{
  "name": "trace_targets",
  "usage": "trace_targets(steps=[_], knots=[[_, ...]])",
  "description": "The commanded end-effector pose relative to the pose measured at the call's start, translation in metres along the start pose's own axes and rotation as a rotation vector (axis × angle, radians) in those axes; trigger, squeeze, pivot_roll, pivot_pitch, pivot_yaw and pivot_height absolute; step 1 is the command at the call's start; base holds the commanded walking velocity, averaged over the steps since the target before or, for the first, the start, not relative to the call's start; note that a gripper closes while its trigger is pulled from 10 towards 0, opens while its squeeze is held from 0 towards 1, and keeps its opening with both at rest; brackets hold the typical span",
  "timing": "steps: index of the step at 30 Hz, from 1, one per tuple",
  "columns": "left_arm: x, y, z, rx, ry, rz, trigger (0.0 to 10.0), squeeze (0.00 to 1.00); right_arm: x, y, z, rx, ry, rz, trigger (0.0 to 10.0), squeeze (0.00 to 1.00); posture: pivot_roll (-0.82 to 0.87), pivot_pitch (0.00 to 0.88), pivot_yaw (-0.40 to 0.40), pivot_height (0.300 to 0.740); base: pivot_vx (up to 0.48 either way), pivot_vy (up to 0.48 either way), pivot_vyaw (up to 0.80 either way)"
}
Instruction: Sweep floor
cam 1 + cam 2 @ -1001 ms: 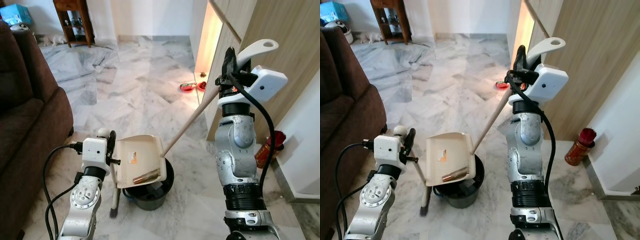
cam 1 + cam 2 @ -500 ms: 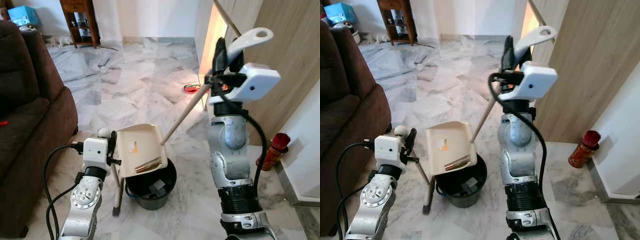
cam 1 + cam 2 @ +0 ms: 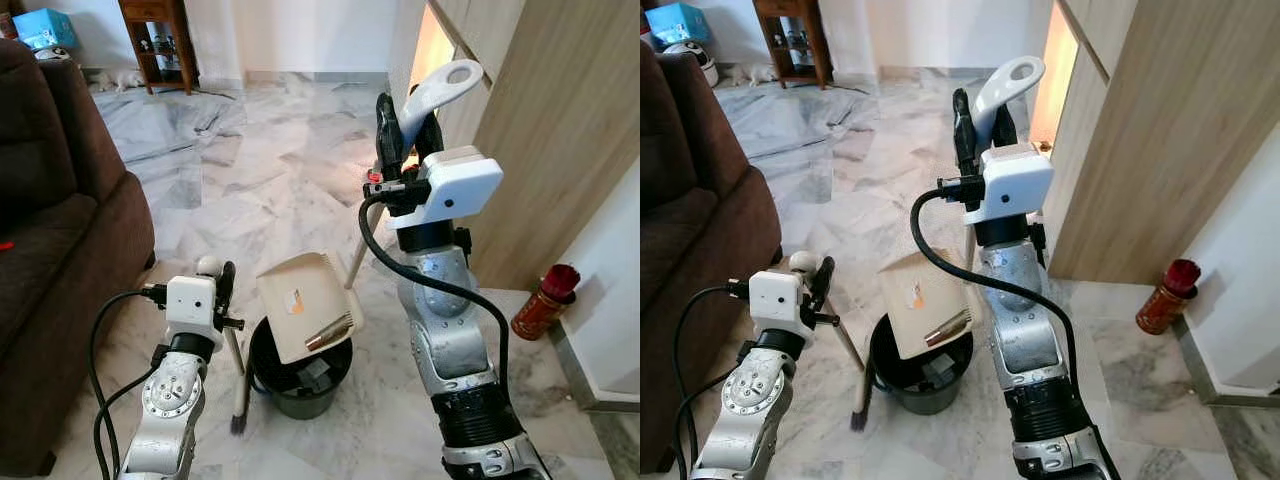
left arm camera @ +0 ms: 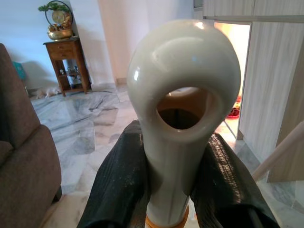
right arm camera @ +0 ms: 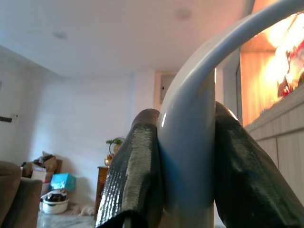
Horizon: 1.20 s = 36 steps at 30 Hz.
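Dustpan [image 3: 312, 305] tilted over black bin [image 3: 300, 385] at lower centre, handle clamped in right gripper [image 3: 408, 135] at upper centre; broom [image 3: 238, 385] pinched by left gripper [image 3: 215, 280], lower left. Best tipped steeper, kept above bin so wrapper [image 3: 328, 334] drops inside.

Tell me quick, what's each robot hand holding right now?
Left gripper: shut on the broom handle.
Right gripper: shut on the dustpan handle, tipping the dustpan over the black bin.
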<state>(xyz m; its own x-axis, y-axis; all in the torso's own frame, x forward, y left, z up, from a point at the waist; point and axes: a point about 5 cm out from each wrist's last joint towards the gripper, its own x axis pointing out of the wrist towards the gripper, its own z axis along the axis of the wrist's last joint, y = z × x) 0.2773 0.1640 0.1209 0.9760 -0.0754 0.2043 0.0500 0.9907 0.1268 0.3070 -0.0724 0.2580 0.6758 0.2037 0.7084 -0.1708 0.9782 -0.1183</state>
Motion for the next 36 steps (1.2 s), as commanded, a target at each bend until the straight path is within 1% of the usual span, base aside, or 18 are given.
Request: trace_targets(steps=[1, 2, 5, 6, 7, 8, 9, 14, 17, 20, 24, 27, 28, 29, 30, 36], knots=[[0.004, 0.000, 0.013, 0.009, -0.070, -0.003, 10.0, 0.00, 0.006, 0.005, 0.024, -0.028, -0.138, 0.013, 10.0, 0.00, 0.15, 0.053, 0.011, 0.740, 0.000, 0.000, 0.00], [0.004, 0.000, 0.012, 0.009, -0.069, -0.004, 10.0, 0.00, 0.005, 0.006, 0.025, -0.034, -0.142, 0.015, 10.0, 0.00, 0.15, 0.052, 0.010, 0.740, 0.000, 0.000, 0.00], [0.005, 0.000, 0.013, 0.005, -0.072, -0.005, 10.0, 0.00, 0.003, 0.013, 0.029, -0.012, -0.154, 0.015, 10.0, 0.00, 0.15, 0.052, 0.011, 0.740, 0.000, 0.000, 0.00], [0.005, 0.000, 0.013, 0.003, -0.073, -0.005, 10.0, 0.00, 0.002, 0.018, 0.030, -0.024, -0.164, 0.043, 10.0, 0.00, 0.15, 0.052, 0.011, 0.740, 0.000, 0.000, 0.00], [0.005, 0.000, 0.013, 0.003, -0.073, -0.005, 10.0, 0.00, 0.002, 0.018, 0.030, -0.024, -0.164, 0.043, 10.0, 0.00, 0.15, 0.052, 0.011, 0.740, 0.000, 0.000, 0.00], [0.005, 0.000, 0.013, 0.002, -0.074, -0.006, 10.0, 0.00, 0.000, 0.024, 0.031, -0.042, -0.174, 0.073, 10.0, 0.00, 0.15, 0.052, 0.011, 0.740, 0.000, 0.000, 0.00], [0.005, 0.000, 0.013, 0.001, -0.074, -0.007, 10.0, 0.00, -0.001, 0.026, 0.032, -0.041, -0.178, 0.080, 10.0, 0.00, 0.15, 0.052, 0.011, 0.740, 0.000, 0.000, 0.00], [0.005, 0.000, 0.013, -0.001, -0.076, -0.008, 10.0, 0.00, -0.003, 0.032, 0.035, -0.009, -0.186, 0.106, 10.0, 0.00, 0.15, 0.053, 0.012, 0.740, 0.000, 0.000, 0.00], [0.005, -0.001, 0.013, -0.004, -0.078, -0.008, 10.0, 0.00, -0.007, 0.039, 0.037, -0.035, -0.201, 0.168, 10.0, 0.00, 0.15, 0.054, 0.011, 0.740, 0.000, 0.000, 0.00], [0.005, -0.001, 0.013, -0.004, -0.078, -0.009, 10.0, 0.00, -0.008, 0.039, 0.037, -0.037, -0.201, 0.169, 10.0, 0.00, 0.15, 0.054, 0.011, 0.740, 0.000, 0.000, 0.00], [0.005, -0.001, 0.013, -0.005, -0.078, -0.009, 10.0, 0.00, -0.012, 0.046, 0.037, -0.082, -0.213, 0.221, 10.0, 0.00, 0.14, 0.058, 0.010, 0.740, 0.000, 0.000, 0.00], [0.005, -0.002, 0.013, -0.007, -0.079, -0.010, 10.0, 0.00, -0.015, 0.049, 0.037, -0.084, -0.210, 0.236, 10.0, 0.00, 0.14, 0.058, 0.010, 0.740, 0.000, 0.000, 0.00], [0.005, -0.002, 0.013, -0.008, -0.079, -0.010, 10.0, 0.00, -0.016, 0.051, 0.038, -0.108, -0.223, 0.258, 10.0, 0.00, 0.14, 0.058, 0.010, 0.740, 0.000, 0.000, 0.00], [0.005, -0.002, 0.013, -0.008, -0.079, -0.010, 10.0, 0.00, -0.016, 0.051, 0.038, -0.108, -0.223, 0.258, 10.0, 0.00, 0.14, 0.058, 0.010, 0.740, 0.000, 0.000, 0.00], [0.005, -0.002, 0.013, -0.008, -0.079, -0.009, 10.0, 0.00, -0.018, 0.056, 0.038, -0.134, -0.235, 0.293, 10.0, 0.00, 0.14, 0.058, 0.010, 0.740, 0.000, 0.000, 0.00], [0.005, -0.002, 0.013, -0.010, -0.080, -0.009, 10.0, 0.00, -0.020, 0.059, 0.037, -0.138, -0.230, 0.311, 10.0, 0.00, 0.14, 0.060, 0.008, 0.740, 0.000, 0.000, 0.00]])
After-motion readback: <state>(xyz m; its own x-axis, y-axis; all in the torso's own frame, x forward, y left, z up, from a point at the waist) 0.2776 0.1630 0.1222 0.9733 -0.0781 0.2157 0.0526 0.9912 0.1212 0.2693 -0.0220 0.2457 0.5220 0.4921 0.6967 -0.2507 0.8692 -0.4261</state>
